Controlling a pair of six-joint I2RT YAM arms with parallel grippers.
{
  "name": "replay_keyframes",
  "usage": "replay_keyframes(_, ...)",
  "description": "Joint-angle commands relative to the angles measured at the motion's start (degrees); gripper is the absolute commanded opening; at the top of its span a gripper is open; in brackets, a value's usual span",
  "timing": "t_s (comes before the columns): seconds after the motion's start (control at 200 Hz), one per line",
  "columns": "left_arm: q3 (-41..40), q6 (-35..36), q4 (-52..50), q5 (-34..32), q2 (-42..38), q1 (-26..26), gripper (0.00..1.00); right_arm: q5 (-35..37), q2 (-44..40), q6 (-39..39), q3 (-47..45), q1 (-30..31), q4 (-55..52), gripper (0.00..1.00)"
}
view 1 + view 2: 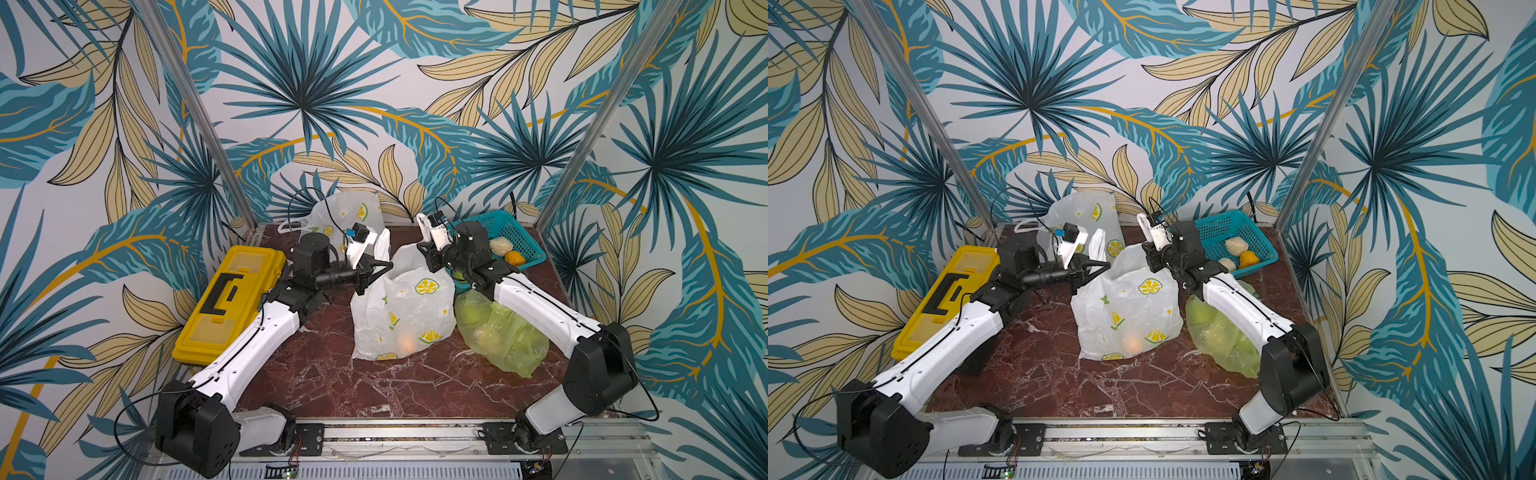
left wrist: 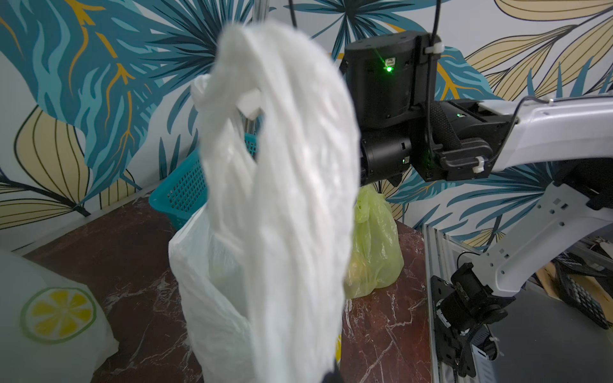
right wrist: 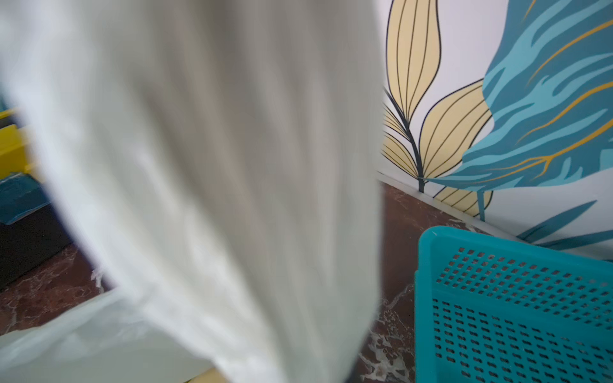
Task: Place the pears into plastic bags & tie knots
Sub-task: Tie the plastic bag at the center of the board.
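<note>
A white lemon-print plastic bag [image 1: 403, 307] stands mid-table with an orange pear [image 1: 405, 343] showing through it. My left gripper [image 1: 387, 266] is shut on its left handle [image 2: 282, 165], held up. At the bag's right top corner my right gripper [image 1: 426, 252] is closing on the other handle; gathered white plastic [image 3: 215, 165] hides the jaws in the right wrist view. A light green bag [image 1: 498, 332] of green pears lies under the right arm, its top gathered into a lump [image 2: 363, 207]. Cream [image 1: 500, 246] and orange [image 1: 515, 258] pears sit in the basket.
The teal mesh basket [image 1: 519, 237] stands at the back right. A second white lemon-print bag [image 1: 345, 216] leans on the back wall. A yellow toolbox [image 1: 230, 299] lies along the left edge. Red marble table [image 1: 332, 382] shows in front of the bags.
</note>
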Motion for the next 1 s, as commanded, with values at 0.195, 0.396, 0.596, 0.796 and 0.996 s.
replay_keyframes(0.195, 12.13, 0.73, -23.58, 5.42, 9.02, 5.08, 0.00, -2.05, -13.32, -4.40, -4.60, 6.18, -12.86, 0.00)
replay_keyframes(0.396, 20.32, 12.41, -37.69, 13.14, 17.12, -0.72, 0.00, 6.35, -14.52, -12.13, -1.52, 12.26, -25.56, 0.00)
replay_keyframes(0.596, 19.66, 18.55, -38.02, 19.87, 17.71, -1.02, 0.06, 9.51, -8.48, -17.14, 6.05, 12.91, -33.89, 0.00)
replay_keyframes(0.796, 19.72, 20.42, -38.06, 23.24, 17.36, -1.40, 0.22, 7.09, -5.01, -18.41, 9.18, 14.33, -35.62, 0.00)
replay_keyframes(0.996, 20.28, 21.13, -38.06, 24.12, 16.87, -1.28, 0.44, 6.70, -3.06, -19.09, 10.64, 15.89, -37.03, 0.00)
